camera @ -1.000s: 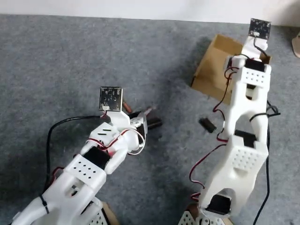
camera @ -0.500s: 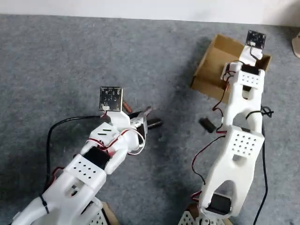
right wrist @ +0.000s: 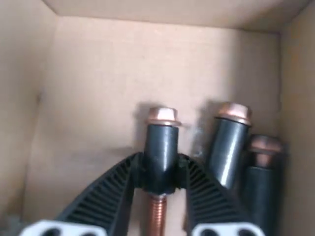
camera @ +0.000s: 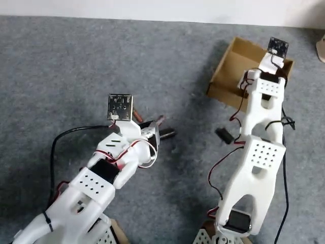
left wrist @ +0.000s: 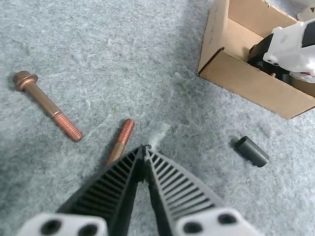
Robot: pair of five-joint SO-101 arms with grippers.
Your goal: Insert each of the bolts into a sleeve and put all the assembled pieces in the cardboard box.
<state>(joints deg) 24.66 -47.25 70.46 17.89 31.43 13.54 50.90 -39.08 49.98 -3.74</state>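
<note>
Closest in, my right hand (right wrist: 160, 169) is opening around an assembled piece (right wrist: 161, 147), its fingers on either side of the black sleeve. Its copper bolt head (right wrist: 162, 115) sticks out past my fingertips, and the threaded end shows back between the fingers. This hand sits inside the cardboard box (right wrist: 98, 73), with the piece over the box floor; I cannot tell whether it touches. Just beside the hand, two more assembled pieces (right wrist: 229, 142) lie side by side along the box wall.

My left hand (left wrist: 146, 149) is closed tip to tip with nothing between, low over the grey desk (left wrist: 123, 49). A bolt (left wrist: 121, 140) lies right by its tips, partly hidden under one finger. A second bolt (left wrist: 47, 105) lies a little farther off on the same side, apart from the first. A loose sleeve (left wrist: 252, 151) lies on the hand's other side, and beyond it stands the box with my right hand in it.
</note>
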